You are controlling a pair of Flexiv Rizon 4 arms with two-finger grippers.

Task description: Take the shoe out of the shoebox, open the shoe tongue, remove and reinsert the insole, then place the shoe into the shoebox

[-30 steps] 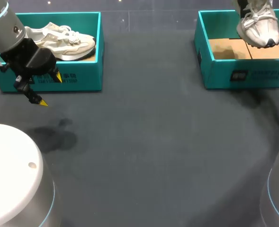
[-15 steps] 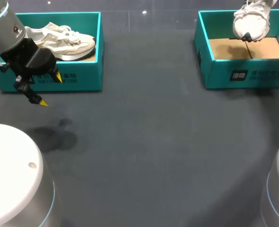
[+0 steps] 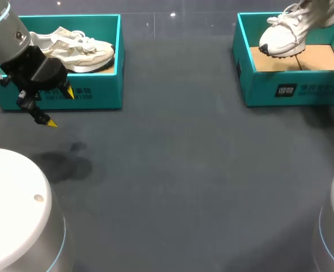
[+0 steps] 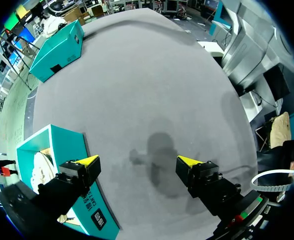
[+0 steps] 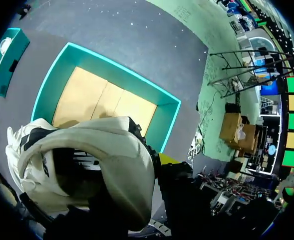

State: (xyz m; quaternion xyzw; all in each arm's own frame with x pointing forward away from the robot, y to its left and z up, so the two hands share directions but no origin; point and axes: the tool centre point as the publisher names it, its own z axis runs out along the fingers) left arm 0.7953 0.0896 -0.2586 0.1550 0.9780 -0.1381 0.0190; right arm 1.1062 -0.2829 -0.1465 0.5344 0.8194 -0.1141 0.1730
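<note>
Aloft, the right tool (image 5: 162, 163) clamps the white sneaker (image 3: 283, 35), teal shoebox (image 3: 294, 90) beneath it; the left tool (image 4: 138, 161) (fingers spread wide, empty) hangs angled over the bench (image 3: 184, 170).

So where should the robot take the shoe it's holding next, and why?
Probably swing the white lace-up sneaker sideways and lower it onto the dark grey table: it hangs in the right pincer above the teal cardboard shoebox, already lifted out.

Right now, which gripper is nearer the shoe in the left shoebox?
Left. Left gripper hangs just before that shoe's box; right gripper holds the other shoe across the table.
</note>
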